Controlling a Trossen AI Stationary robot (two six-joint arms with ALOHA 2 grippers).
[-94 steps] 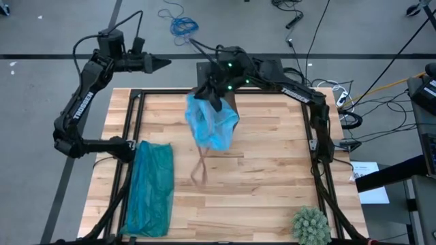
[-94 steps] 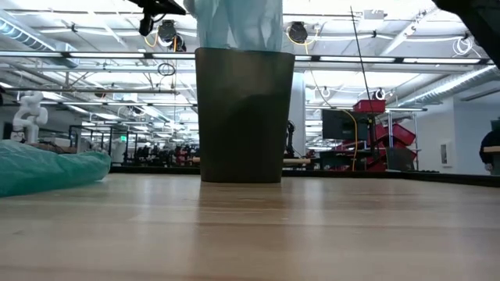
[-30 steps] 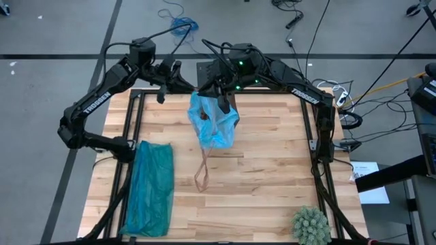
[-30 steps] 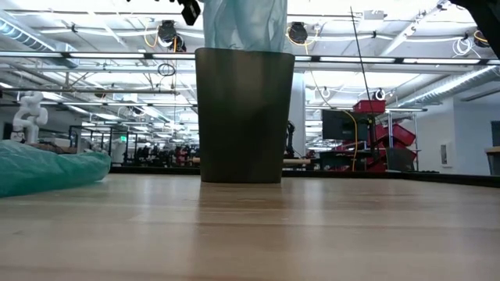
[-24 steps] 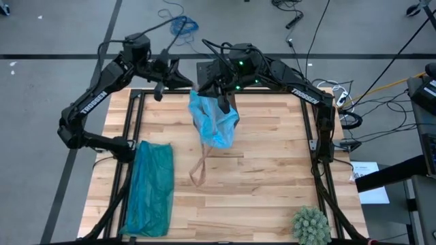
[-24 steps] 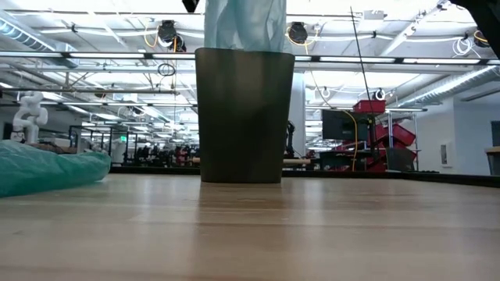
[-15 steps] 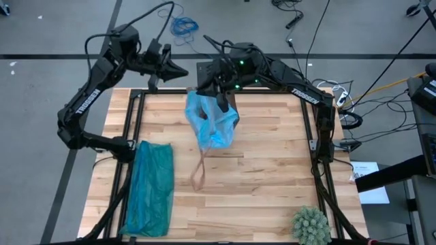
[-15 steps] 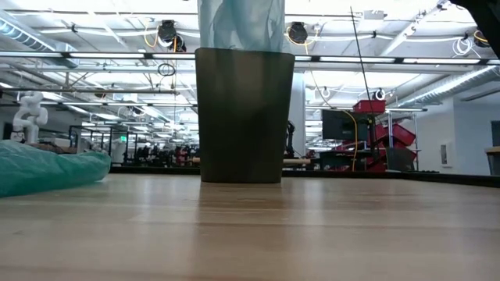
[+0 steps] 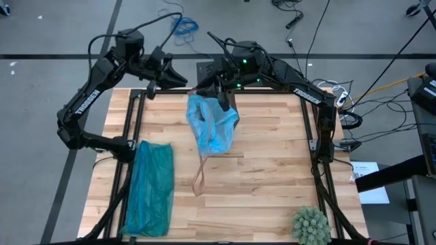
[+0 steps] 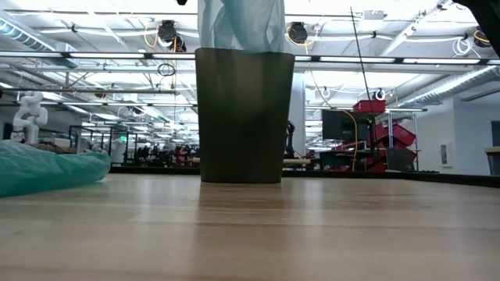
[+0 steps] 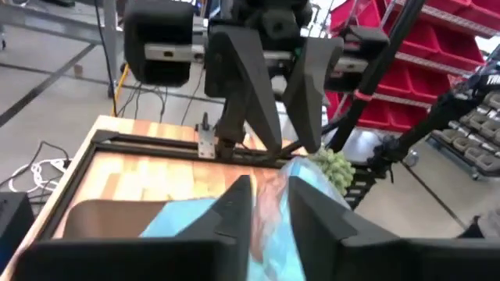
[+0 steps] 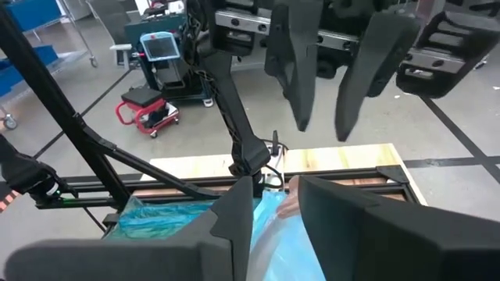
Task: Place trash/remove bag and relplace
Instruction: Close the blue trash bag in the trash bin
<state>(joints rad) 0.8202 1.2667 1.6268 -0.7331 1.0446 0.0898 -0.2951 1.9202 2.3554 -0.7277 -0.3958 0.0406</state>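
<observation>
Left gripper, fingers slightly parted and empty, hovers beside the pale blue bag, which rises from the dark bin. Right gripper, fingers narrowly apart, hangs just above it. Bag not yet removed; the teal replacement bag lies unused.

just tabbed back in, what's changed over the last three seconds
The left gripper swung in from the left to the pale blue plastic bag, then eased back slightly. The right gripper stayed above the bag, jaws parting. Teal bag, dark bin unchanged.
</observation>
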